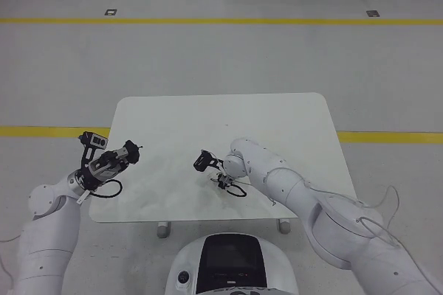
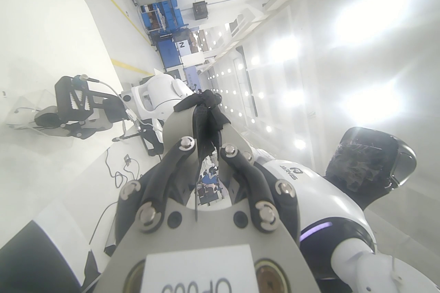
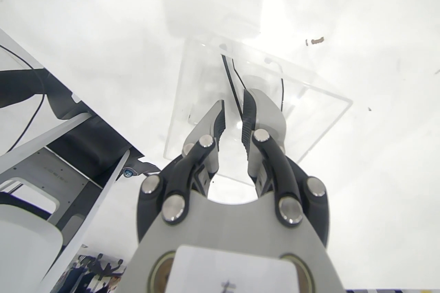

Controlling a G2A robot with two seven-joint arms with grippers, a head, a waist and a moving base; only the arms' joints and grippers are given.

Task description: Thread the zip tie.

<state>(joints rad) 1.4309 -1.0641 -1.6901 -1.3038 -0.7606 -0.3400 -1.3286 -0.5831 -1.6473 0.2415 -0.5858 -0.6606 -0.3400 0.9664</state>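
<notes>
My left gripper is shut on a thin black zip tie, whose tail hangs back between the fingers. In the top view it is held just inside the white table's left edge. My right gripper is nearly shut near the table's middle. It hovers over a clear acrylic holder. A thin black strap on that holder runs up between the fingers, touching neither pad as far as I can see. From the left wrist view the right gripper is above the holder.
A black cable loop lies by the right wrist near the table's front edge. Small dark specks lie on the table beyond the holder. The table's front edge and legs are close behind the right gripper.
</notes>
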